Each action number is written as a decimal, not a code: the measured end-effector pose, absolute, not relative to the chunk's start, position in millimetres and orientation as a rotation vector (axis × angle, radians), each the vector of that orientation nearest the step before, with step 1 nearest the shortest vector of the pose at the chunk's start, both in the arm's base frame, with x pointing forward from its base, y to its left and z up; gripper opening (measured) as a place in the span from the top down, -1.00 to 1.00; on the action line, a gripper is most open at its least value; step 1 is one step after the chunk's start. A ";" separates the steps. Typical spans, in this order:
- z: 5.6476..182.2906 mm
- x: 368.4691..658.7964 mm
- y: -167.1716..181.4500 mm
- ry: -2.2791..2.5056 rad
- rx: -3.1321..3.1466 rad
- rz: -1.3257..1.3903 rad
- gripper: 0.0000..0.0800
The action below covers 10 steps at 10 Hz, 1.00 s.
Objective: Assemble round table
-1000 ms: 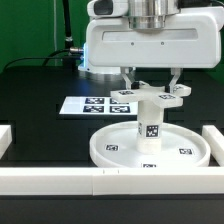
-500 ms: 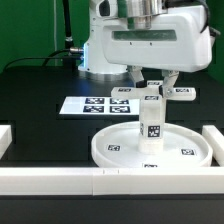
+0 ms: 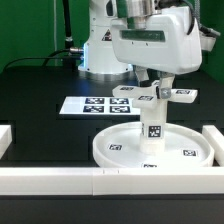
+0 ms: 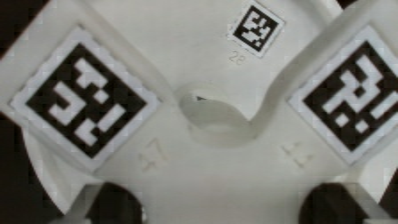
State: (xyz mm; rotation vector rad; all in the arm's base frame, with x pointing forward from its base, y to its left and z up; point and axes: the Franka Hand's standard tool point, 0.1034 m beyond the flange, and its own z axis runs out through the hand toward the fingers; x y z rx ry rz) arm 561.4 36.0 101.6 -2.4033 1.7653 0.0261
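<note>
The large round rimmed disc (image 3: pixel 118 150) lies flat on the black table. The short cylinder leg (image 3: pixel 152 128) stands upright at its centre, tag facing front. The cross-shaped piece (image 3: pixel 157 97) sits on top of the leg, and my gripper (image 3: pixel 156 86) is shut on it from above, one finger on each side. In the wrist view the cross-shaped piece (image 4: pixel 205 110) fills the picture with its tags. Both dark fingertips (image 4: pixel 118 205) press against its edge, with my gripper (image 4: pixel 231 206) centred over it.
The marker board (image 3: pixel 92 105) lies flat behind the disc on the exterior view's left. Long white border blocks run along the front (image 3: pixel 60 181), the left (image 3: pixel 5 136) and the right (image 3: pixel 214 140). The robot base (image 3: pixel 100 50) stands at the back.
My hand has turned about its vertical axis. The cross-shaped piece has turned with it on top of the leg. The disc has slid slightly to the right.
</note>
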 end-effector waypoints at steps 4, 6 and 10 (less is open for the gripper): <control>101.2 562.0 36.1 2.157 -2.029 0.081 -0.10; 101.0 563.1 36.0 2.319 -1.837 0.099 -0.10; 123.5 564.3 38.8 2.223 -1.915 0.102 -0.50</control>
